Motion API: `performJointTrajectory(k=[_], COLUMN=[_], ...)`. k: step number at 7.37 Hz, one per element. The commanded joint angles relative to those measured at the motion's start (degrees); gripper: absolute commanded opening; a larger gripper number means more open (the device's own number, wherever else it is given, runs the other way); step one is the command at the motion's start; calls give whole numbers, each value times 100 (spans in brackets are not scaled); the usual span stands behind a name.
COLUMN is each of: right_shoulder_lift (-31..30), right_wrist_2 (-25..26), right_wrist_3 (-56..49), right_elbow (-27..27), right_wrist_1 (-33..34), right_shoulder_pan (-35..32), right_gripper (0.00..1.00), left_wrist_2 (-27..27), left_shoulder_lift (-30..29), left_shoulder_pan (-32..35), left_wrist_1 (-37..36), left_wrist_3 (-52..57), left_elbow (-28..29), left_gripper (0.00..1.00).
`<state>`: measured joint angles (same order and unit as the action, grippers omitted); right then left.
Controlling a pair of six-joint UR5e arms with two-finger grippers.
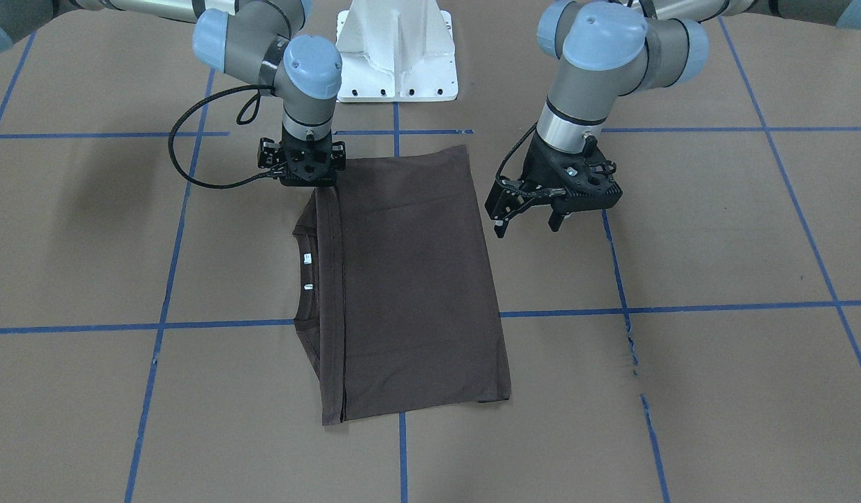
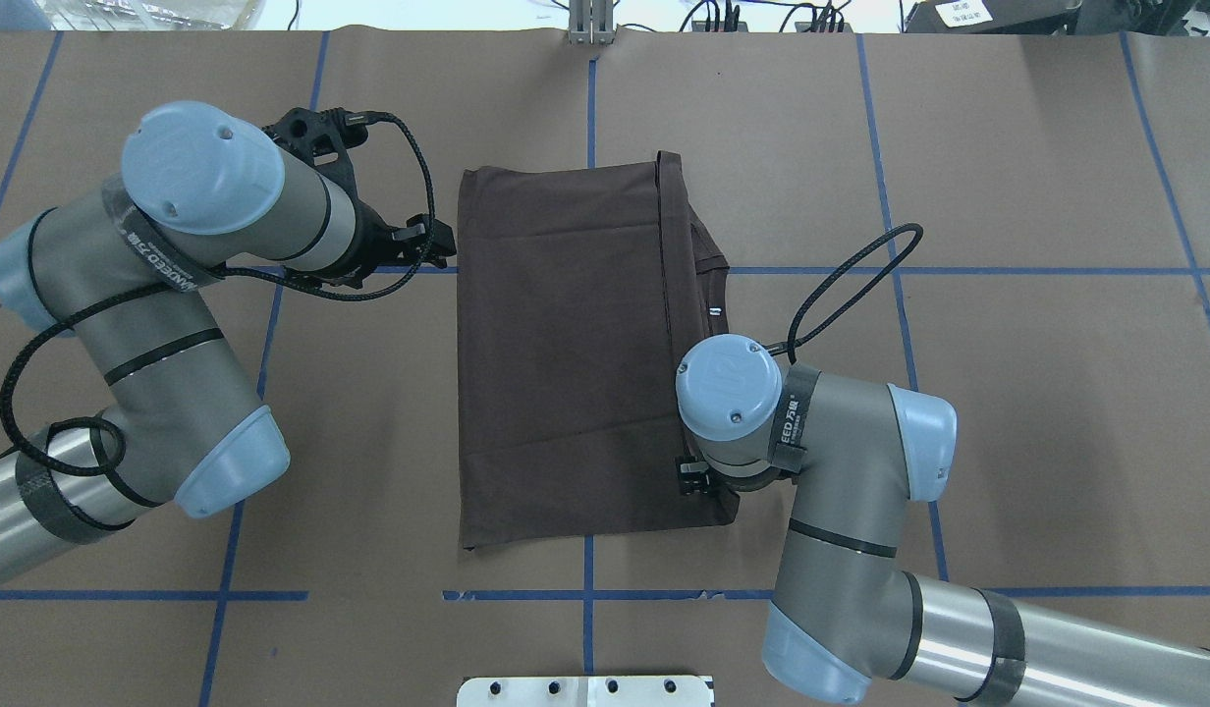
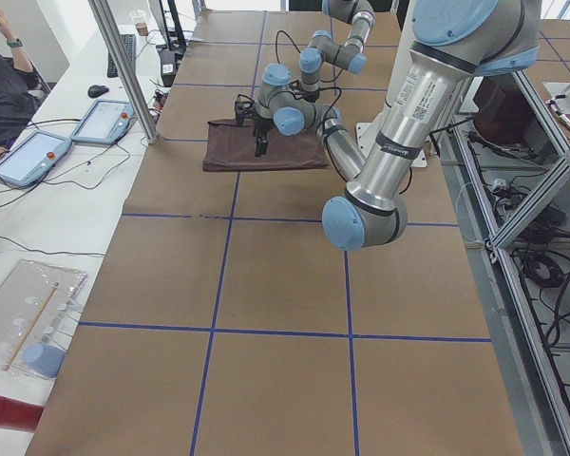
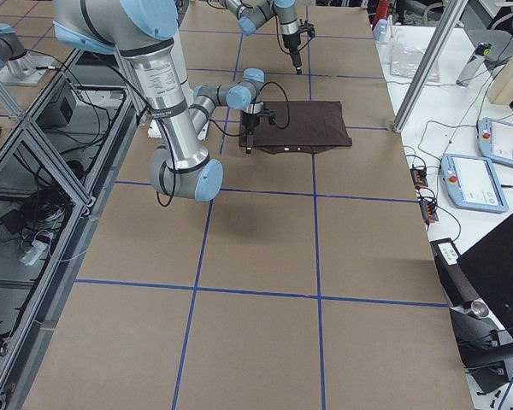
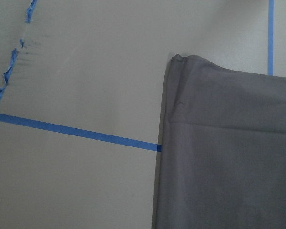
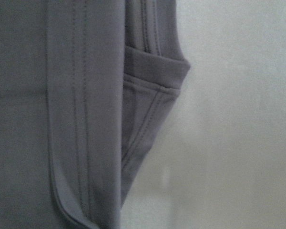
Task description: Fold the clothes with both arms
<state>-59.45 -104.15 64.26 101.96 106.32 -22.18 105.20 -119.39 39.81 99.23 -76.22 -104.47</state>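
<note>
Seen from overhead, the left end effector (image 1: 527,225) hangs open and empty at the folded T-shirt's (image 2: 566,373) 10 o'clock. The right end effector (image 1: 306,168) stands over its 4 o'clock corner; I cannot tell its opening.

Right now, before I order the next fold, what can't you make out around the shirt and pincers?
1. Right pincer: jaws hidden under its own wrist in front and overhead views; grip on the shirt unclear.
2. Neck labels: print too small, front view.
3. Shirt's lower layers: covered by the top fold in every view.
4. Side views: shirt detail too small.
</note>
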Motion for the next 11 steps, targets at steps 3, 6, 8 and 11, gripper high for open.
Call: performJointTrajectory(k=[3, 6, 8, 11], right_shoulder_lift=[-794, -457, 273, 320], right_wrist_2=[53, 43, 44, 26], right_wrist_3=[-89, -526, -581, -572], right_elbow=[628, 897, 144, -326], right_wrist_1=[-15, -111, -565, -1122], right_shoulder_pan=[-111, -321, -366, -366], right_gripper=[100, 100, 100, 100], left_wrist_2=[0, 0, 0, -8], left_shoulder_lift=[-22, 4, 13, 21], left_shoulder_pan=[0, 0, 0, 9], left_wrist_1=[9, 9, 35, 35], left_wrist_3=[-24, 28, 46, 46], left_elbow=[-29, -47, -21, -21], left_gripper=[100, 100, 100, 100])
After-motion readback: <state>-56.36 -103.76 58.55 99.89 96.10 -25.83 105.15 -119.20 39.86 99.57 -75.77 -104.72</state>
